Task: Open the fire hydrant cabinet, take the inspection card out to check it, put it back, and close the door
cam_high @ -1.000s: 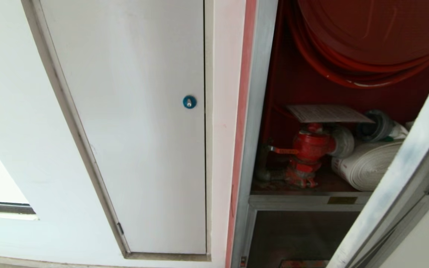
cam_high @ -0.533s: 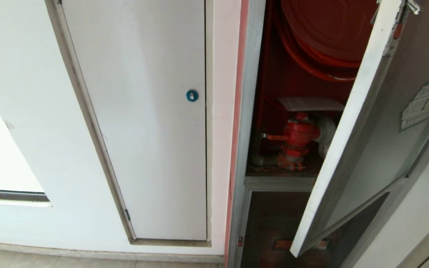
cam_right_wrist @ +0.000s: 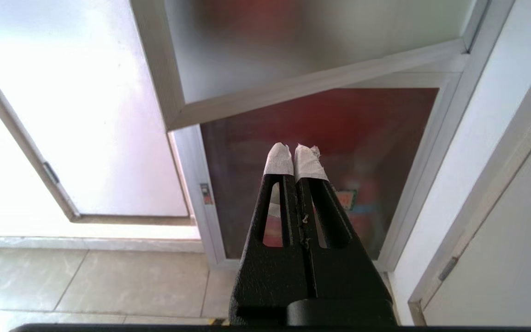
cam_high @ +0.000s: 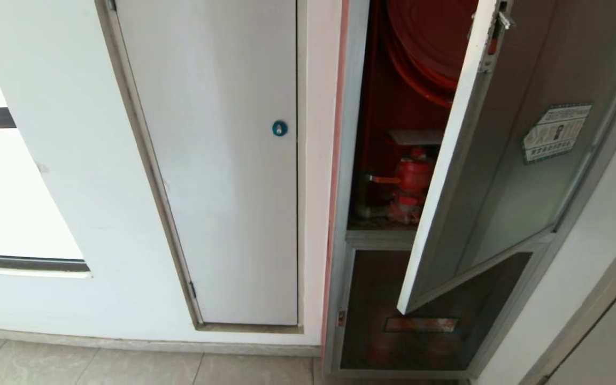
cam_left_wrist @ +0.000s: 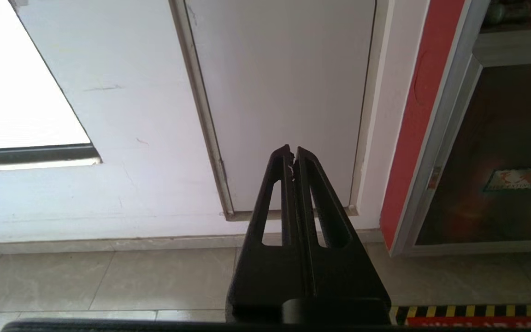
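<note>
1. The fire hydrant cabinet stands in the wall at the right of the head view, its silver frame edged by a red strip, just beside a plain white panel door with a blue round lock.
2. The door, silver-framed with tinted glass, stands partly ajar, hinged at the right and swung outward; a green-bordered white sticker sits on its glass.
3. Through the gap show the red hose reel at the top and the red valve lower down on the shelf.
4. The inspection card lies flat above the valve inside the cabinet, only its left part showing past the door's edge.
5. Below the shelf is a smaller dark glass panel with a red label.
6. The left gripper has its jaws clenched with nothing between them; it points at the white panel door's lower edge above the tiled floor, well apart from the card.
7. The right gripper, its tips wrapped in white tape, is likewise pressed together and empty; it hangs before the lower dark panel, beneath the open door's bottom corner, touching neither, and the card is not near it.
</note>
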